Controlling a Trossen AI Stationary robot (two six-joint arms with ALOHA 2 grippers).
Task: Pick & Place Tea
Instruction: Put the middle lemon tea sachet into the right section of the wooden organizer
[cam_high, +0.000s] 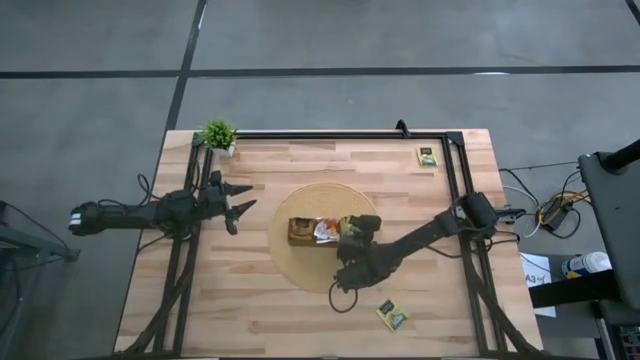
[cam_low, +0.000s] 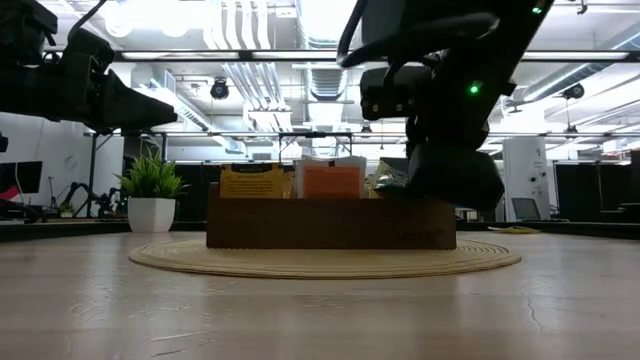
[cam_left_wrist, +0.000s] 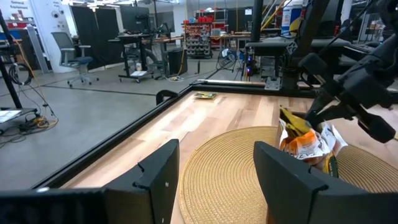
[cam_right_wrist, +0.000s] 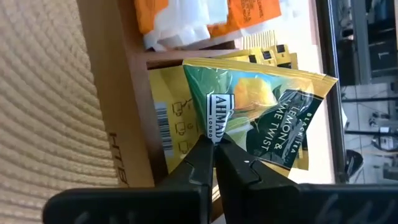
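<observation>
The right gripper (cam_right_wrist: 214, 146) has its two fingers pinched tight on the edge of a green and yellow tea sachet (cam_right_wrist: 264, 115). The sachet sticks out past the fingertips and hangs right over the wooden tray (cam_right_wrist: 118, 106), above the tray's end slot, where more yellow sachets (cam_right_wrist: 168, 106) already stand. So the slot is straight under the sachet, and I think the next move is just down and let go. The sachet looks a bit tilted against the slot, so it may need to be turned to slide in flat.

In the next slot of the tray sit the orange and white sachets (cam_right_wrist: 186, 15). The tray rests on a round woven mat (cam_high: 300, 265).

Farther from the tray, the left gripper (cam_high: 238, 200) hovers beside the mat with its fingers apart and nothing in them. Two more sachets lie on the table away from the tray: one near the front edge (cam_high: 392, 315), one by the far corner (cam_high: 428, 156). The right arm is much nearer to both.
</observation>
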